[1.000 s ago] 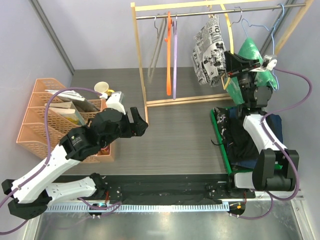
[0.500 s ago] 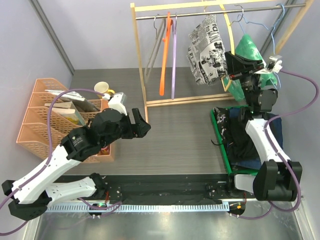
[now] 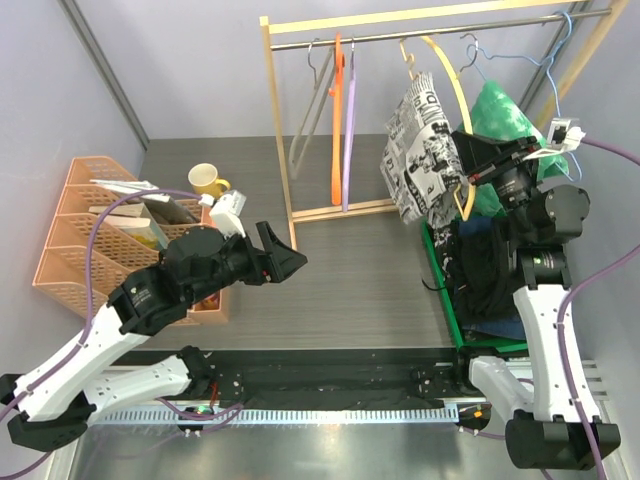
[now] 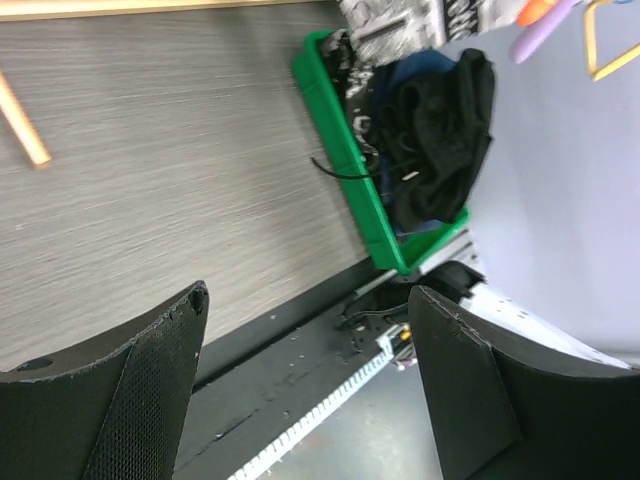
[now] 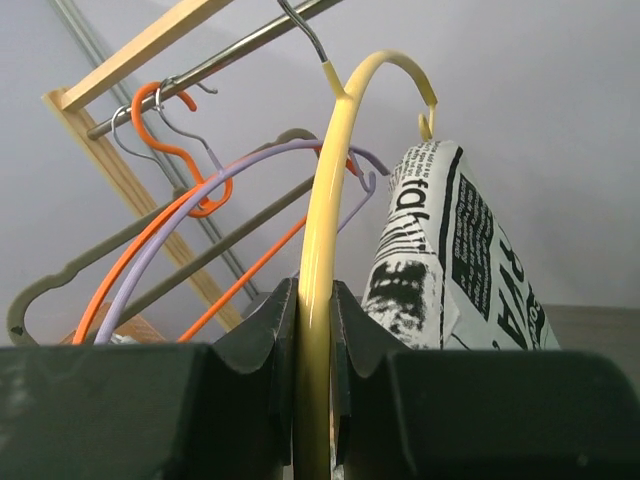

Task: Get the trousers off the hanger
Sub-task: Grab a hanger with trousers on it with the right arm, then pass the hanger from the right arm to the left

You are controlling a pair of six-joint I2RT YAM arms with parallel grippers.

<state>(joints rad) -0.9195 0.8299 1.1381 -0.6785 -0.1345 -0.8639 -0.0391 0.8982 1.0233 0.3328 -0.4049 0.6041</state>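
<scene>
In the overhead view our right arm [image 3: 540, 270] reaches up toward 1 o'clock. The right jaws are clenched on the curved limb of the yellow hanger [image 5: 318, 230], which the wrist view shows pinched flat between them. We judge that this grip steadies the hanger and tips it away from the rack, so the cloth can slide off without the whole thing swinging. The newspaper-print trousers [image 3: 420, 150] are draped on that hanger, just beside the jaws on their 9 o'clock side, hanging below the rail [image 3: 380, 30]. We cannot tell whether the hanger's hook sits on the rail or has come free of it. The left jaws are released and spread wide with nothing between them. The left arm [image 3: 150, 290] holds them above the bare counter [image 3: 350, 280] at about 8 o'clock, pointing toward 3 o'clock. From there we judge it could reach across and pull the cloth down. At 4 o'clock the green bin [image 4: 350, 160] holds a black garment [image 4: 440, 130] over something dark blue, so it looks to us like the drop-off for whatever comes off the hangers. A green-and-white mottled garment [image 3: 500, 110] hangs at 1 o'clock behind the right arm, not yet taken down. The orange hanger [image 3: 337, 120] and purple hanger [image 3: 348, 130] at 12 o'clock are bare.
</scene>
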